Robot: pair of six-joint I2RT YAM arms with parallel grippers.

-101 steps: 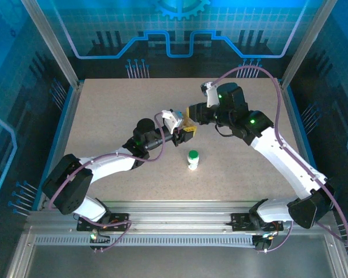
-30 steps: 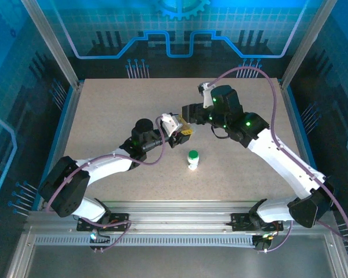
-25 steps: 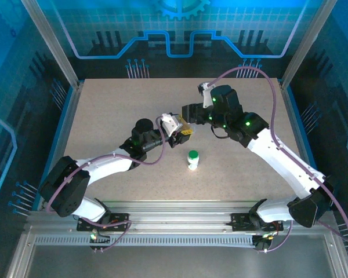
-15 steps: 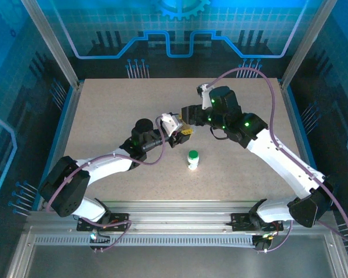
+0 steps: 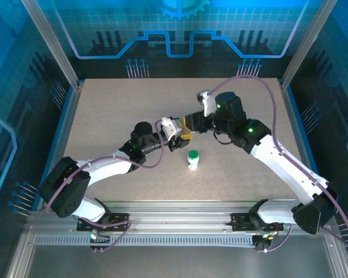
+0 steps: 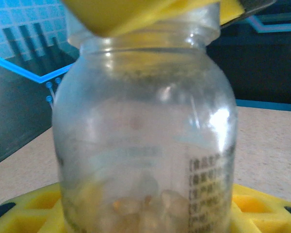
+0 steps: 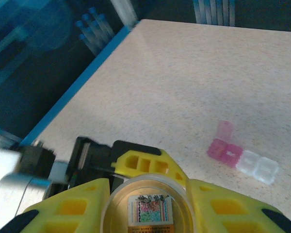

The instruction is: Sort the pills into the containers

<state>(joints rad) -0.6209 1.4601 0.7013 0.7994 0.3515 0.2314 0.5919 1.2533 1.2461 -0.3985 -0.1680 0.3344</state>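
Holding the vial [image 6: 145,136] roughly upright over mid-counter in the left jaws, just far-left of the white bottle [image 5: 192,159]. Pinching its lid [image 7: 145,204] from the right with the right jaws, slanting down at a steep angle to the vial's long axis.

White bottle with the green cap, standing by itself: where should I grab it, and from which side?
Probably best to grip the white bottle on its body just below the green cap, coming down from above and straddling it. It stands upright and apart from everything else, so its round sides are free.
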